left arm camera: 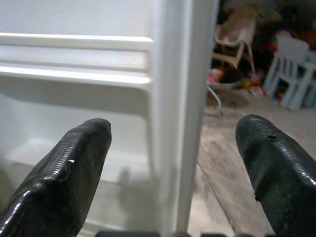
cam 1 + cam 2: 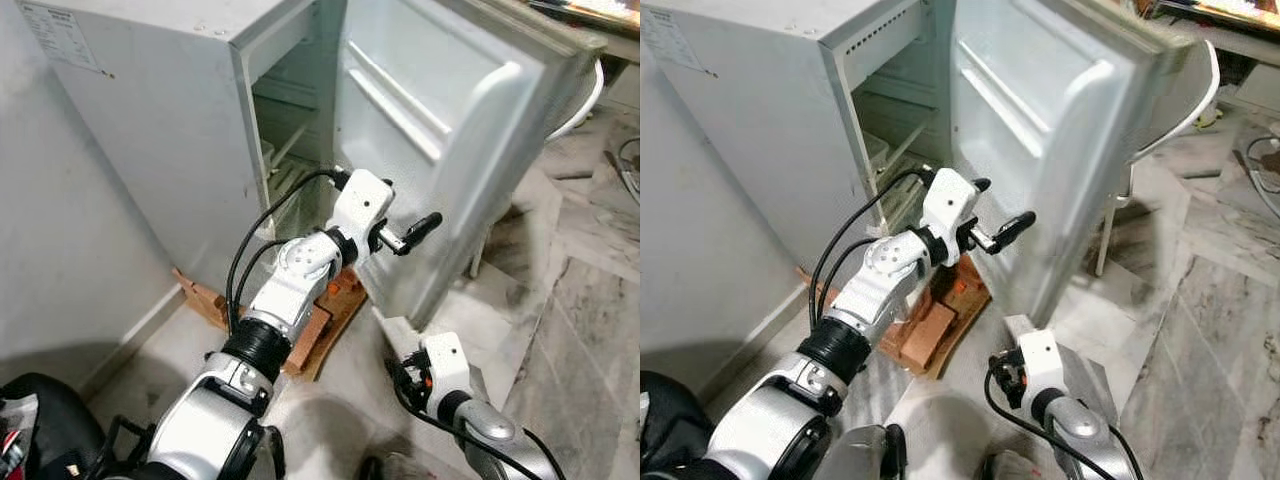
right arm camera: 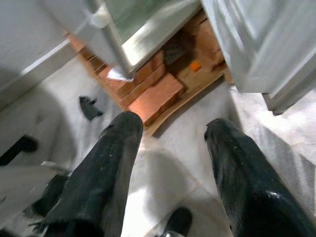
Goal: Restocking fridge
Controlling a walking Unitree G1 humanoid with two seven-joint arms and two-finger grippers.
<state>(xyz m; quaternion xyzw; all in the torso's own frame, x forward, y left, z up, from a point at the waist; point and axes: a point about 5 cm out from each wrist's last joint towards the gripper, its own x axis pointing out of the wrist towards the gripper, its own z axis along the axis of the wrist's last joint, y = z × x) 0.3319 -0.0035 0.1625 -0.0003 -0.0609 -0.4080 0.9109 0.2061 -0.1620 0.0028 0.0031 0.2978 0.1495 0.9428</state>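
Fridge (image 2: 160,130) on bricks (image 2: 310,335), door (image 2: 440,130) open, left hand (image 2: 385,215) spread beside it, right hand (image 3: 168,168) apart, possibly chair (image 2: 1185,110) behind.

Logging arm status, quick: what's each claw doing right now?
Left claw: open, empty, at the fridge door's edge.
Right claw: open, empty, low over the floor.

Open gap between fridge (image 2: 150,130) body and swung door (image 2: 440,130); bricks (image 2: 310,335) beneath.

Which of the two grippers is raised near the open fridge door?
The left gripper: it is held up, open, beside the fridge door. The right gripper hangs low over the floor.
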